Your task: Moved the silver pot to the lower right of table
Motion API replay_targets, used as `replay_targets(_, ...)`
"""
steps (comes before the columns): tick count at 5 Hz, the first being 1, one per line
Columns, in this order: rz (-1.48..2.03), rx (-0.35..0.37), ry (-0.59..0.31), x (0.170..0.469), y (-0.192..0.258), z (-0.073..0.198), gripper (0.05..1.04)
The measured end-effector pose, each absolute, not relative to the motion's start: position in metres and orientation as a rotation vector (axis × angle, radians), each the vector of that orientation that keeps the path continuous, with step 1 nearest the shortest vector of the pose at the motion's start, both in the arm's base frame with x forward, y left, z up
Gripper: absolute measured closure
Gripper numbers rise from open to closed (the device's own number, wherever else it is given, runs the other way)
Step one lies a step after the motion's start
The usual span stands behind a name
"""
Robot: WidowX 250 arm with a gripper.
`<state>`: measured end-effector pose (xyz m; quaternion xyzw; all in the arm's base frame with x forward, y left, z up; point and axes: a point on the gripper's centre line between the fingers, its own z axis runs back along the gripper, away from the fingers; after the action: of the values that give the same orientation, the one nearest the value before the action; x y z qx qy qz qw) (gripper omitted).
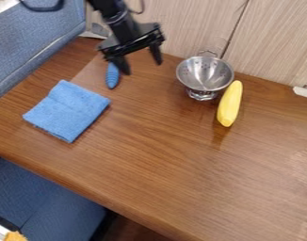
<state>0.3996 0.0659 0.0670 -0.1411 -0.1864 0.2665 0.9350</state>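
Brown wood-grained table (pixel 168 164), bordered at the rear by a pale panelled wall (pixel 181 30). Silver pot (pixel 205 75) (perforated, in the manner of a colander) stands upright near the wall, right of the view's centre. Yellow elongated object (pixel 230 104) lies just beside it, on the right. Black gripper (pixel 142 68) hangs over the table's rear left part, its 2 fingers apart, with nothing between them; just beside 1 finger lies a ridged blue object (pixel 112 76). Blue cloth (pixel 67 110) lies flat, farther left and forward.
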Motion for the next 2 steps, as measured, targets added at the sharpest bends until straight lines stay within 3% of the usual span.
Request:
replay_targets(1, 0.547, -0.323, -0.386, 0.42, 0.055, 0.063, 0.084)
replay_targets(2, 0.525, -0.29, -0.357, 0.43, 0.048, 0.051, 0.084)
